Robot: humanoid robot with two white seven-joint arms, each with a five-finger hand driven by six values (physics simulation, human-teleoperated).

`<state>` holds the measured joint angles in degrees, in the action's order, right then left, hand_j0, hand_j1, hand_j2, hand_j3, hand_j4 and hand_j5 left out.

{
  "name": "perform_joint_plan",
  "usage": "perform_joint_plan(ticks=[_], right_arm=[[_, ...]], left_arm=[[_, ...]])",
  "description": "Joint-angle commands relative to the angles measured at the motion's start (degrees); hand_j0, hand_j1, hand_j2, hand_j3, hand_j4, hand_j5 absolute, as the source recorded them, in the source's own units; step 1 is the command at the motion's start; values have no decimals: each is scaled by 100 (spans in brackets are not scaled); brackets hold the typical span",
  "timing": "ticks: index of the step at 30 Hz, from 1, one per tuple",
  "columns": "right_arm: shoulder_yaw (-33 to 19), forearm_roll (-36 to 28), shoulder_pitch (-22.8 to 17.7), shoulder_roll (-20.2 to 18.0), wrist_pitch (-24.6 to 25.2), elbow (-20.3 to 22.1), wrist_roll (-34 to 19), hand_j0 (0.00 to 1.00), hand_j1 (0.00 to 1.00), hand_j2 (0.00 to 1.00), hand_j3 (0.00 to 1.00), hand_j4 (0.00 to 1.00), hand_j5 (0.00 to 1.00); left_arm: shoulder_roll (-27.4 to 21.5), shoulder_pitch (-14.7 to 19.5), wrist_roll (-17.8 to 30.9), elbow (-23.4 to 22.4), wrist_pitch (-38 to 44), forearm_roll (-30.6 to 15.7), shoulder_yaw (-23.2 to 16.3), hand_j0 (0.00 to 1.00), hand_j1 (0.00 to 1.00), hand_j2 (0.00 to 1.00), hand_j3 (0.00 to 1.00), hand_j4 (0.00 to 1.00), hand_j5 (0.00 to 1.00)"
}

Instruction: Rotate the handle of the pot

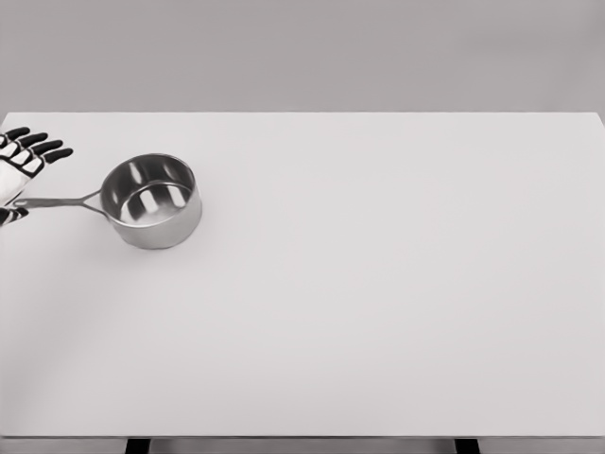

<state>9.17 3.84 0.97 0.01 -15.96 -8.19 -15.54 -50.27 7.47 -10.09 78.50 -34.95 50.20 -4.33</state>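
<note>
The left robot hand (24, 168) – cropped by the frame edge – spreads its fingers beside the steel saucepan (151, 200), whose handle (57, 201) tip lies visible between the hand's thumb and fingers.

A pot (152, 200) stands on the worktop (378, 312), toward its far left part. Its handle (57, 201) points left from the pot, reaching the left robot hand (24, 170) at the worktop's left edge.

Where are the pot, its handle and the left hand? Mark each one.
pot (151, 200): head view, on its shiny inner wall.
handle (59, 200): head view, mid-length on the thin bar.
left hand (21, 165): head view, on the white back of the hand.
</note>
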Motion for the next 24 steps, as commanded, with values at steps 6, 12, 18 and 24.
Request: perform_joint_plan(ticks=[6, 12, 18, 24], right_arm=[[-2, 3, -9, -1, -3, 2, -1, 100, 100, 100, 100, 100, 100], [-2, 3, 0, -1, 5, 2, -1, 100, 100, 100, 100, 100, 100], [-2, 3, 0, -1, 5, 2, -1, 100, 100, 100, 100, 100, 100], [-2, 3, 0, -1, -3, 2, -1, 100, 100, 100, 100, 100, 100]], left_arm=[[35, 0, 7, -19, -5, 25, 2, 100, 100, 100, 100, 100, 100], [-9, -44, 7, 42, -5, 16, 3, 100, 100, 100, 100, 100, 100], [-378, -105, -20, 490, -5, -563, 64, 100, 100, 100, 100, 100, 100], [-1319, -729, -46, 1088, -5, -1777, 38, 100, 100, 100, 100, 100, 100]])
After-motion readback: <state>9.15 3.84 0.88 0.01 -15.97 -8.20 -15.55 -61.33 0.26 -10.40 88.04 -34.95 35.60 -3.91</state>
